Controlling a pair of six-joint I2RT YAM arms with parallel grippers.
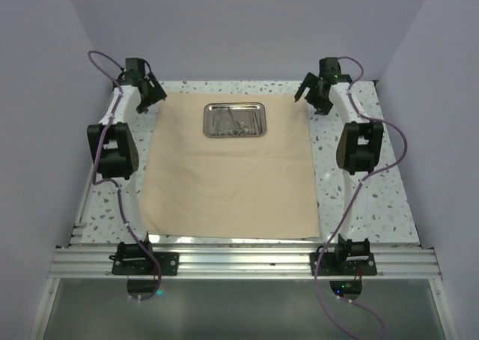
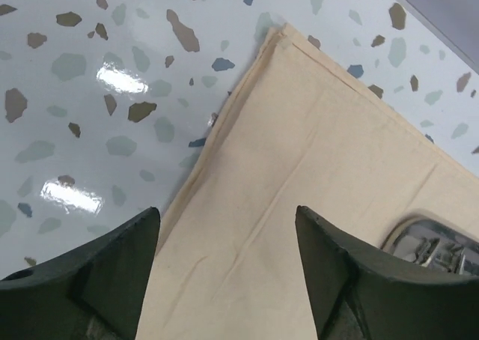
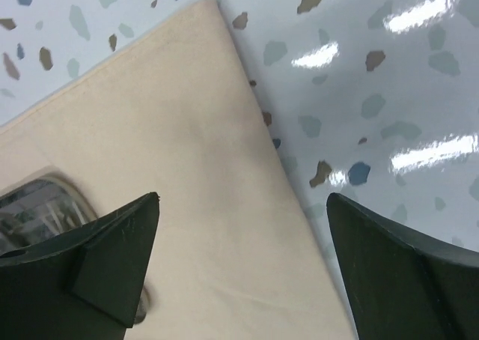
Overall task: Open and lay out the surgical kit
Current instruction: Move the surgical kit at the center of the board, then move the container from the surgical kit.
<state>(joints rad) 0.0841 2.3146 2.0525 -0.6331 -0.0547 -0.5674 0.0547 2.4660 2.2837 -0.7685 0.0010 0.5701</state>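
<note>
Left gripper (image 2: 226, 214): jaws standing wide apart, gripping nothing. It is hovering over the far-left corner of the cloth wrap (image 1: 228, 175). The sheet's hemmed edge is running up between the two dark fingers (image 2: 112, 272). It is not touching the fabric.

Right gripper (image 3: 243, 198): likewise gaping wide and empty-handed. It is hanging over the far-right corner of the same sheet. Its left finger is sitting above the fabric and its right finger above bare speckled table (image 1: 359, 198).

Cloth wrap: lying spread out as one large tan sheet across the middle of the table, mostly flat, with faint crease lines showing. Its near edge is reaching close to the metal rail (image 1: 247, 261) where the arm bases are bolted.

Steel tray (image 1: 206, 120): resting on the far-middle part of the sheet, between the two grippers and apart from both. One rounded corner is peeking into each wrist view.

Slim metal instruments (image 1: 233, 124) are lying inside the tray, bunched together and too small to tell apart.
</note>
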